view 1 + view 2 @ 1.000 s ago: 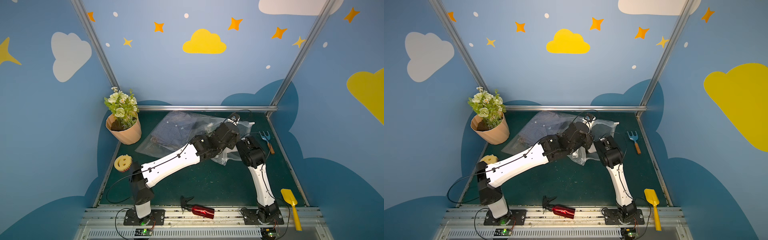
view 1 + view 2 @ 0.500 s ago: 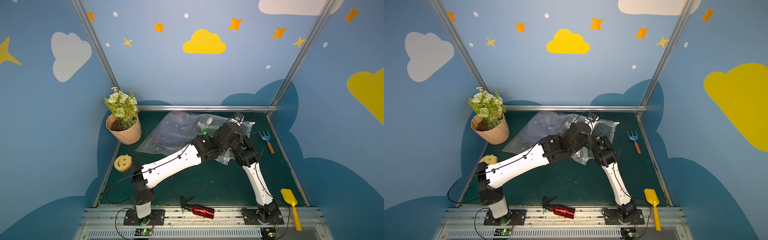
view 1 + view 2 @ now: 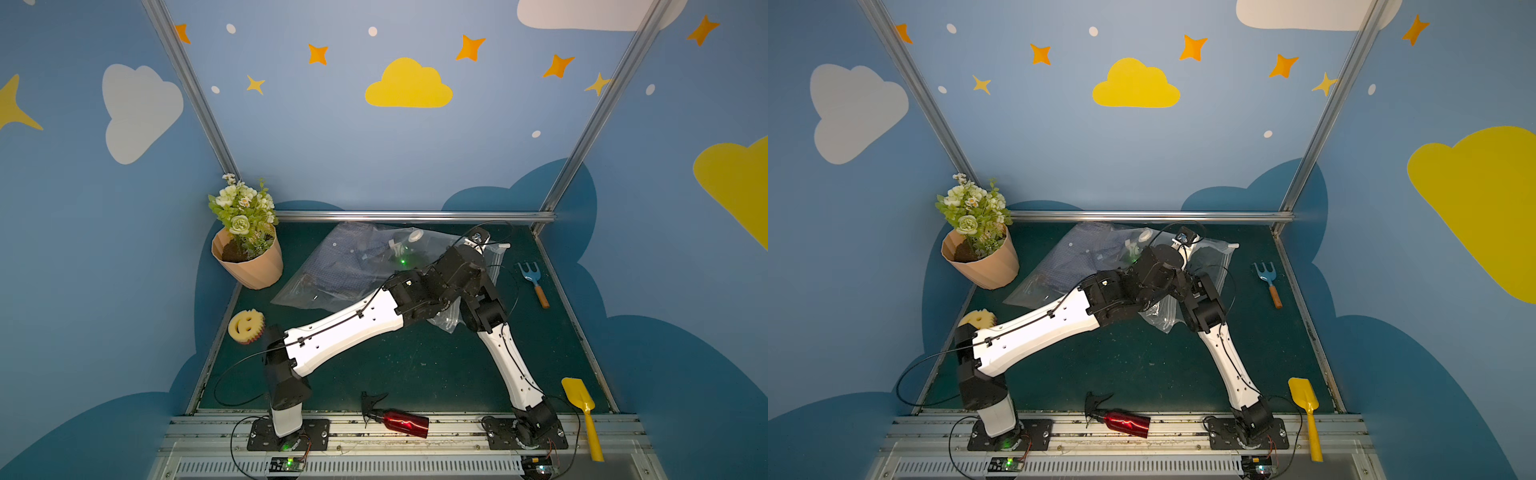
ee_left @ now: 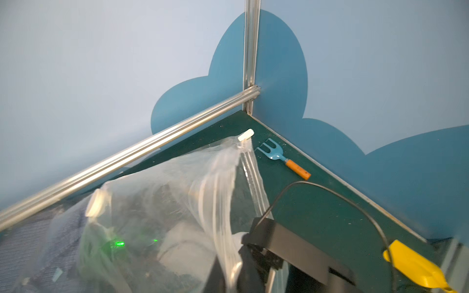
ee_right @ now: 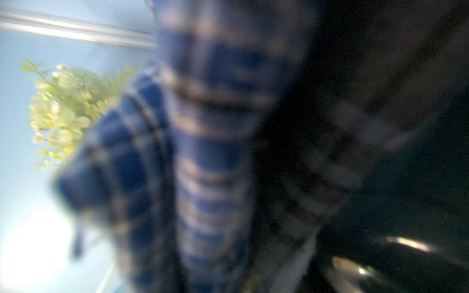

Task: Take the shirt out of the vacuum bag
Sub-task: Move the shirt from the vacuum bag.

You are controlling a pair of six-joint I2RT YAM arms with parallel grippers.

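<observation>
Arms (image 3: pixel 345 328) closer together over vacuum bag (image 3: pixel 316 286).

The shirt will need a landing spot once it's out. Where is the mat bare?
Widest bare mat: front middle, between left arm, right arm and red spray bottle. A narrower strip on the right, between blue hand fork and yellow shovel. Crowded at the back: vacuum bag, flower pot.

White arms (image 3: pixel 345 328), black joints (image 3: pixel 415 291) and cables (image 4: pixel 304 182).

Evenly bright; wrist close-up (shirt (image 5: pixel 208 157)) blurred.
</observation>
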